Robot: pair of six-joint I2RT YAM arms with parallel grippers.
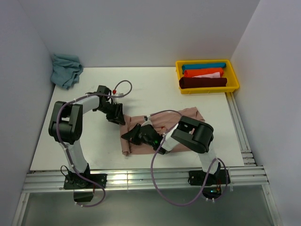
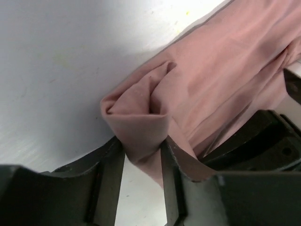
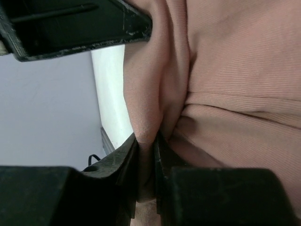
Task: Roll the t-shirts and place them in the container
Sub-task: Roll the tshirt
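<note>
Clamping pink t-shirt point(image 2: 225, 70) folds, left fingers point(image 2: 106, 186) and right fingers point(image 3: 117, 181) hold tight, right arm point(image 1: 194, 134) hiding its middle.

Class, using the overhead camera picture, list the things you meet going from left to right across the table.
crumpled blue cloth → left claw → pink t-shirt → yellow tray. The right claw lies over the t-shirt, so it is left out.

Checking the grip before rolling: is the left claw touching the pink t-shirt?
Touching. Left wrist view: the left claw has a fold of the pink t-shirt pinched between its fingers.
</note>
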